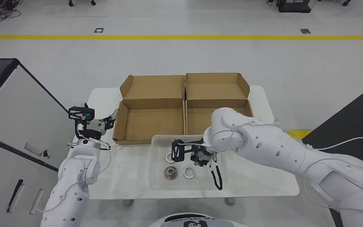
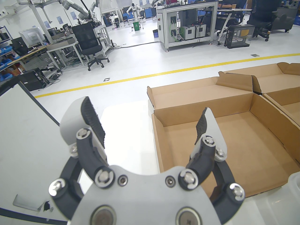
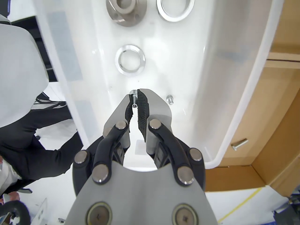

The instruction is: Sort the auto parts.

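Two open cardboard boxes sat side by side at the back of the white table [image 1: 125, 170]: the left box [image 1: 150, 122] and the right box [image 1: 198, 120]. One translucent tray [image 3: 234, 47] lay just in front of them. In it were one grey flange [image 3: 126, 3], one loose screw [image 3: 170, 99] and two metal rings: a larger ring [image 3: 175, 1] beside the flange and a smaller ring [image 3: 130, 59] nearer the right gripper [image 3: 135, 96]. That gripper's jaws were nearly closed, pinching a second small screw [image 3: 134, 99] at their tips over the tray. One bolt [image 3: 239, 144] lay in the right box. The left gripper [image 2: 145, 106] hung wide open and empty just beside the left box's outer wall.
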`<state>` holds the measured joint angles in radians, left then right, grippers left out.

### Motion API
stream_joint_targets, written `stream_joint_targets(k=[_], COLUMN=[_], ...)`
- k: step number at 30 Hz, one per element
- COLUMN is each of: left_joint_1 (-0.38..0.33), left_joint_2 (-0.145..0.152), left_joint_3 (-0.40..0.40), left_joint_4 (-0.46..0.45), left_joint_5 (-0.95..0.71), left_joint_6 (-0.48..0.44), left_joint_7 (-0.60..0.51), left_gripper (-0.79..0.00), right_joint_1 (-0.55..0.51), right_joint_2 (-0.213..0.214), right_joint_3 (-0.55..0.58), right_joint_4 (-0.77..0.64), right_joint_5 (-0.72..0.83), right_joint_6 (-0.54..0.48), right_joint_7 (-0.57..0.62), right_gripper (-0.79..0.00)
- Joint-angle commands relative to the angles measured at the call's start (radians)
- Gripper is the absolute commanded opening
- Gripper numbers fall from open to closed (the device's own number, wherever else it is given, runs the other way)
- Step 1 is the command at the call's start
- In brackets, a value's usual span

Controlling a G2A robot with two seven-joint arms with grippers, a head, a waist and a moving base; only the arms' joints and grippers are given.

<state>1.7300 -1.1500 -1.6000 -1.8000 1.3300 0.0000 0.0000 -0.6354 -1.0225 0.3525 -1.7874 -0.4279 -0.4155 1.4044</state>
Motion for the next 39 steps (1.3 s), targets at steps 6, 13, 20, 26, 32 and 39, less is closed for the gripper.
stream_joint_targets(k=[6,13,20,26,32,39], left_joint_1=[0.000,0.000,0.000,0.000,0.000,0.000], left_joint_2=[0.000,0.000,0.000,0.000,0.000,0.000], left_joint_3=[0.000,0.000,0.000,0.000,0.000,0.000], left_joint_4=[0.000,0.000,0.000,0.000,0.000,0.000], left_joint_5=[0.000,0.000,0.000,0.000,0.000,0.000], left_joint_6=[0.000,0.000,0.000,0.000,0.000,0.000], left_joint_7=[0.000,0.000,0.000,0.000,0.000,0.000], left_gripper=[0.000,0.000,0.000,0.000,0.000,0.000], right_joint_1=[0.008,0.031,0.036,0.048,0.060,0.077], right_joint_2=[0.040,0.094,0.163,0.191,0.178,0.146], right_joint_3=[0.030,0.052,0.089,0.091,0.085,0.062], right_joint_4=[0.008,0.073,0.148,0.180,0.163,0.146], right_joint_5=[0.077,0.130,0.163,0.206,0.261,0.226], right_joint_6=[-0.143,-0.286,-0.463,-0.597,-0.597,-0.597], right_joint_7=[-0.142,-0.286,-0.462,-0.615,-0.731,-0.922], right_gripper=[-0.785,-0.785,-0.785,-0.785,-0.785,-0.785])
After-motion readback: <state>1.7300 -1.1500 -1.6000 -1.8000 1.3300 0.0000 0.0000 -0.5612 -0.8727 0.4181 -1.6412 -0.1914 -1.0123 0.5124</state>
